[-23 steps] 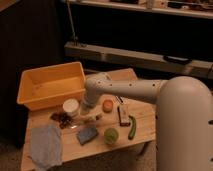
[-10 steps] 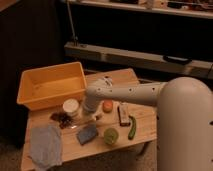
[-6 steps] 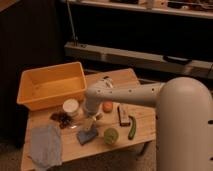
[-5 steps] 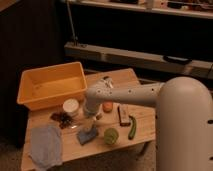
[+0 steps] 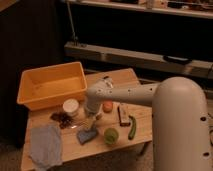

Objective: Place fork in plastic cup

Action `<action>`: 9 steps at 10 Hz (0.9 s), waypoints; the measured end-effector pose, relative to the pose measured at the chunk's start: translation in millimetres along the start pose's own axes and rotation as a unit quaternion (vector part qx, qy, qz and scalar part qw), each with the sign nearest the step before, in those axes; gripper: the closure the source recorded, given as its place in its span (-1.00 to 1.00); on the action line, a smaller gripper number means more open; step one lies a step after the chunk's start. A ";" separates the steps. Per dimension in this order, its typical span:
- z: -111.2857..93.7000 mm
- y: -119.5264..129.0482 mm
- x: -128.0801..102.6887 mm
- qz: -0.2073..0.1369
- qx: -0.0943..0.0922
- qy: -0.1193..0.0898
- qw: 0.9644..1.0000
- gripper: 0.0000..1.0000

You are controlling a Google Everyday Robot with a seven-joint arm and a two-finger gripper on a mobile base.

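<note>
Lowered over the last two seconds, my end effector [image 5: 93,119] now hangs just above the tabletop [image 5: 142,136], at the far edge of the blue sponge [image 5: 86,135] — whether it is open or closed I cannot tell. A thin silvery streak, seemingly the fork [image 5: 81,125], lies just beside it, on the white tub's [image 5: 70,106] side. The plastic cup [image 5: 111,135] stands upright next to the sponge — apart from the fork. Behind it sits the orange disc [image 5: 107,105].

Lab-type rm: metal shelving [image 5: 135,54], worktable [image 5: 121,79]; end effector [image 5: 94,121] above sponge [image 5: 86,136].
</note>
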 end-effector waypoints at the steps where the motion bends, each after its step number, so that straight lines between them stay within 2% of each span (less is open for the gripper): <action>1: -1.3 -2.4 1.8 0.006 -0.001 -0.003 1.000 -0.03; 2: -3.6 -4.8 4.1 0.012 -0.001 -0.007 1.000 0.06; 4: -7.1 -8.9 7.3 0.018 0.000 -0.013 1.000 0.07; 9: -8.6 0.6 5.2 0.007 -0.002 -0.008 1.000 0.07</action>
